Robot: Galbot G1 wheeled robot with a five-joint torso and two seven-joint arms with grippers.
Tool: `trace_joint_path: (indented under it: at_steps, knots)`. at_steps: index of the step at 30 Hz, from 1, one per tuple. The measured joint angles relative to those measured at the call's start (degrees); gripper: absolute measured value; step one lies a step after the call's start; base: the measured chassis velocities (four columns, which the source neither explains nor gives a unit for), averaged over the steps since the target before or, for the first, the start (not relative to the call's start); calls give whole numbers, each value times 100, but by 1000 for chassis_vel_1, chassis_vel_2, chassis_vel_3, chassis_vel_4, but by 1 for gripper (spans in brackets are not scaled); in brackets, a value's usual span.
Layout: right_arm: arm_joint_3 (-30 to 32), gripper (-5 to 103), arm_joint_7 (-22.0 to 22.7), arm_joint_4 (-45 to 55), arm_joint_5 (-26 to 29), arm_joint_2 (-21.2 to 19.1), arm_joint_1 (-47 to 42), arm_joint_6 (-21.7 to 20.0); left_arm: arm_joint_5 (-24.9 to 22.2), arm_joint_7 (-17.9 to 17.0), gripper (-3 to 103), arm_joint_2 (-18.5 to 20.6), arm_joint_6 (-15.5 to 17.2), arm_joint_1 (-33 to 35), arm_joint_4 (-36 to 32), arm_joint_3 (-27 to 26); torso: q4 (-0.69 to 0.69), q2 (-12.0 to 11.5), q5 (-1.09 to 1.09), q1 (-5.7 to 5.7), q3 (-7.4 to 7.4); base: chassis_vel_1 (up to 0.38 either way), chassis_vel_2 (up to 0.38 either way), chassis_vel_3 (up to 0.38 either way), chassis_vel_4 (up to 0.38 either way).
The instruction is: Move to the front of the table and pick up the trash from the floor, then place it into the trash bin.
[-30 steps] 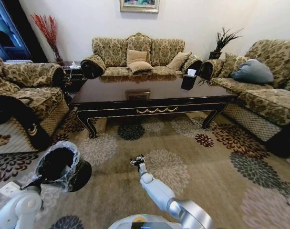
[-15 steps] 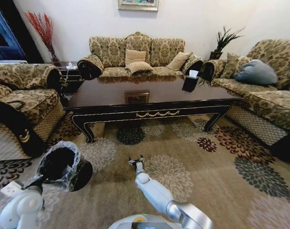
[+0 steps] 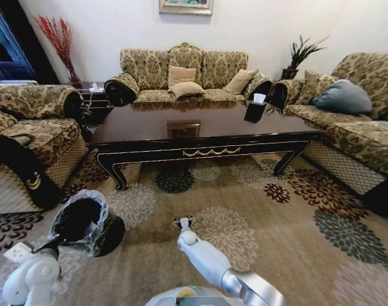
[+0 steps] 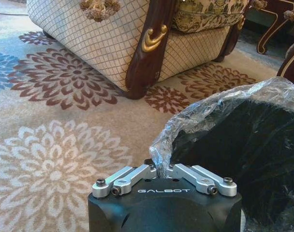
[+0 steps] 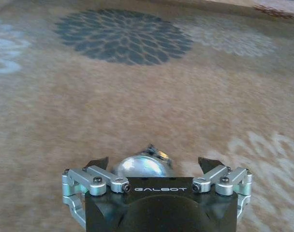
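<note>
The table [image 3: 207,152] stands across the carpet ahead of me. My left gripper [image 4: 160,170] is shut on the clear bag at the rim of the black trash bin [image 4: 243,154]. In the head view the bin [image 3: 85,220] hangs tilted at the lower left, mouth toward me. My right gripper [image 3: 184,223] points down at the carpet before the table. Its fingertips [image 5: 99,162] are spread wide, and a small shiny pale crumpled piece of trash [image 5: 139,166] lies between them, touched by neither.
Patterned sofas ring the table: one on the left [image 3: 34,134], one behind [image 3: 181,76], one on the right [image 3: 353,127]. A black tissue box [image 3: 253,108] sits on the table. The left sofa's wooden leg [image 4: 147,53] is close to the bin. Open carpet [image 3: 296,242] lies to the right.
The whole head picture has shifted slightly, so the camera moved. My right gripper has tipped downward and come lower over the carpet. The left arm still holds the bin in the same spot.
</note>
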Motion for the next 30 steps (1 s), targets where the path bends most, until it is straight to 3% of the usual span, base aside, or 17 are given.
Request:
trace_joint_path:
  at_steps: [19,27,30]
  knots:
    - [126,102,-37,71,126,6,-117,0,-3,4,3,30,-6,-44,30,65,2,-1,0,0,0,0,0,0,0]
    - [106,78,-62,38,125,4,-101,13,-8,4,3,40,-8,-44,53,44,2,-1,0,0,0,0,0,0,0]
    - [97,63,-71,10,110,3,-90,26,-8,4,3,31,-9,-49,54,48,2,-1,0,0,0,0,0,0,0]
